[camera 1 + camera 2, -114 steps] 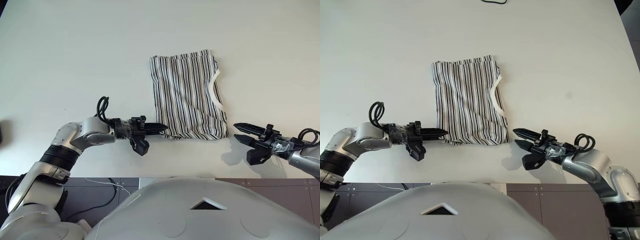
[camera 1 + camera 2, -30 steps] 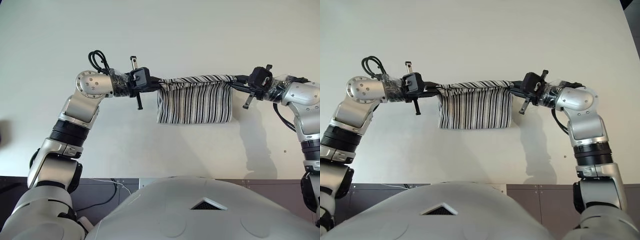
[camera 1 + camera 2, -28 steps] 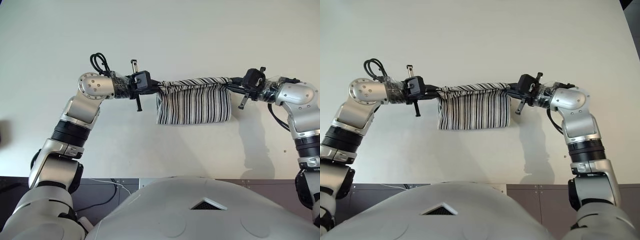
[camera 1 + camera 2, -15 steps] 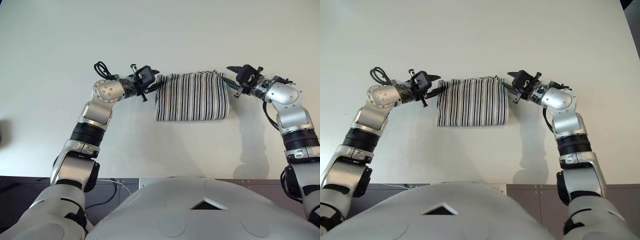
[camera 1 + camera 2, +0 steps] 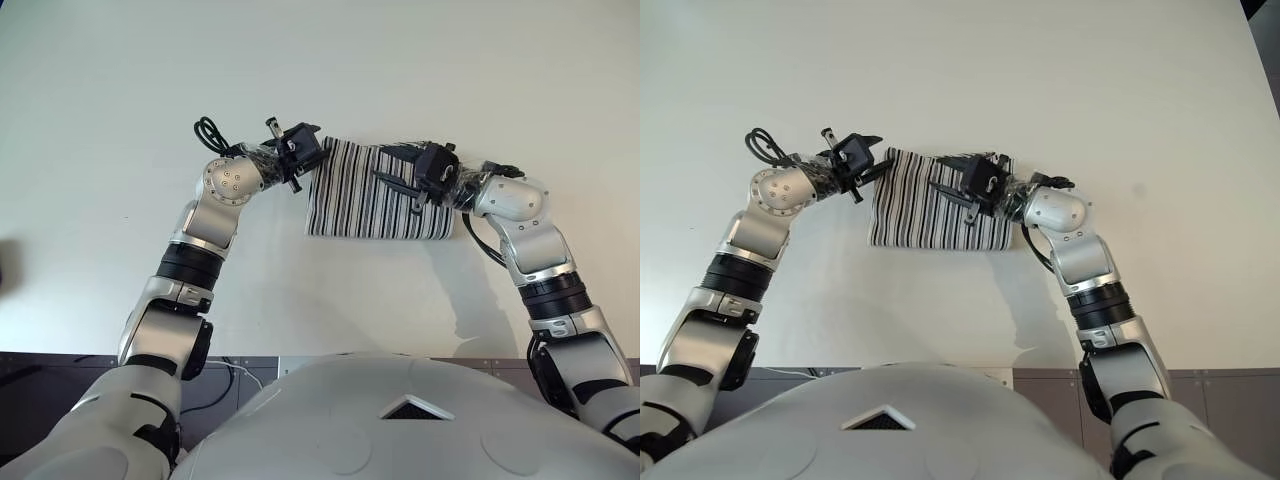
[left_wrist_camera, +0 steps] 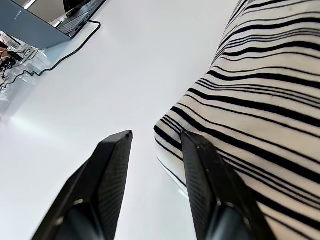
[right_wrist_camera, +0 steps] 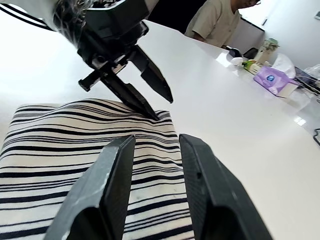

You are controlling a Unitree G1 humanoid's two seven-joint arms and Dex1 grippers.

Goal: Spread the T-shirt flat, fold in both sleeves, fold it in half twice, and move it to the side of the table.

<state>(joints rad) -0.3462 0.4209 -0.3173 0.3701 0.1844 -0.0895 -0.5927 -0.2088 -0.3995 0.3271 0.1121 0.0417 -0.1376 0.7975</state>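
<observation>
The striped T-shirt (image 5: 375, 195) lies folded into a compact rectangle in the middle of the white table (image 5: 120, 80). My left gripper (image 5: 303, 152) is open at the shirt's far left corner, one finger (image 6: 202, 165) against the cloth edge (image 6: 260, 100) and the other over bare table. My right gripper (image 5: 398, 170) hovers open just above the right half of the shirt (image 7: 75, 150), pointing toward the left gripper (image 7: 132, 82). Neither gripper holds any cloth.
A grey device with a black cable (image 6: 55, 22) sits on the table beyond the left gripper. Small items, among them a purple pack (image 7: 272, 79), stand near a far table edge. Wide bare table surrounds the shirt.
Both grippers lowered the shirt's held edge onto the table and let go. The right gripper then swung left over the shirt. The left gripper stayed at the far left corner.
</observation>
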